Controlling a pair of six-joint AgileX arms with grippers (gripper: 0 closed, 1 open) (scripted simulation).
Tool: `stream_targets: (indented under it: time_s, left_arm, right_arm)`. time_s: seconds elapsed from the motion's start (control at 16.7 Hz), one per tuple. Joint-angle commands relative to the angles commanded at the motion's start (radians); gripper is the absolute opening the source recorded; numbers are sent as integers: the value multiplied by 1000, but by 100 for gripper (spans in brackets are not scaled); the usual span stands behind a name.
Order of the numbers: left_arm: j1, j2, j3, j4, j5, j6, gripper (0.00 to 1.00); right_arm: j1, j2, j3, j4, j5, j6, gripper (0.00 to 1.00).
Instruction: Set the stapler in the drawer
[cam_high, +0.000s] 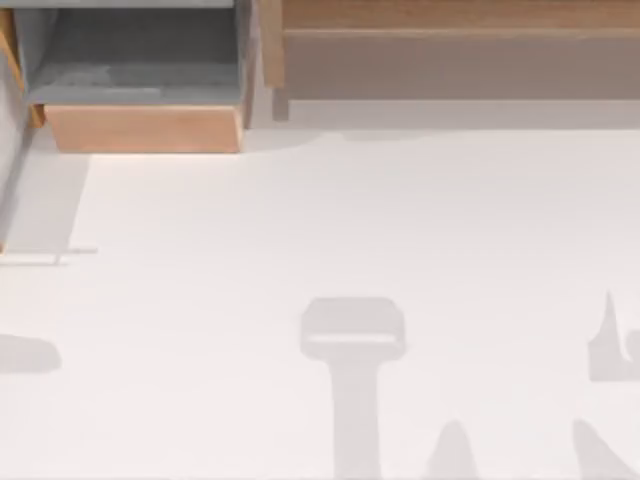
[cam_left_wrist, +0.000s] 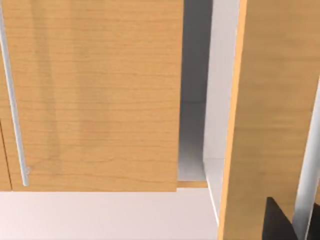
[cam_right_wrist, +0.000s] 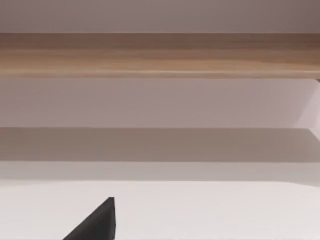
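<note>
The drawer (cam_high: 140, 100) sits pulled open at the top view's upper left, its light tan wooden front panel facing the table's middle and its grey floor and walls bare; its long side runs left to right. To its right, along the far edge, stands the long wooden shelf (cam_high: 450, 45). The white table (cam_high: 300, 230) carries only soft grey shadows near its front edge. No writing or label can be read on any surface. In the left wrist view, tan wooden panels (cam_left_wrist: 95, 95) with a thin metal handle (cam_left_wrist: 12, 100) stand close, and a dark tip at the picture's edge is probably a finger (cam_left_wrist: 275, 220) of the left gripper; I cannot tell its opening. The right wrist view faces the shelf (cam_right_wrist: 160, 55), with one dark fingertip (cam_right_wrist: 97, 222) low in view, its spread unclear.
</note>
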Motion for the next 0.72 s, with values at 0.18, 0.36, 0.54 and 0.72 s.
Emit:
stream_targets:
  time_s: [0.18, 0.36, 0.54, 0.72]
  left_arm:
    - [0, 0, 0, 0, 0, 0, 0]
    - [0, 12, 2, -11, -1, -3, 0]
    - [-40, 39, 62, -44, -26, 0, 0]
    - [-88, 77, 157, -97, -82, -5, 0]
  right_arm:
    - [0, 0, 0, 0, 0, 0, 100]
    - [0, 0, 0, 0, 0, 0, 100]
    - [0, 0, 0, 0, 0, 0, 100]
    - [0, 0, 0, 0, 0, 0, 100]
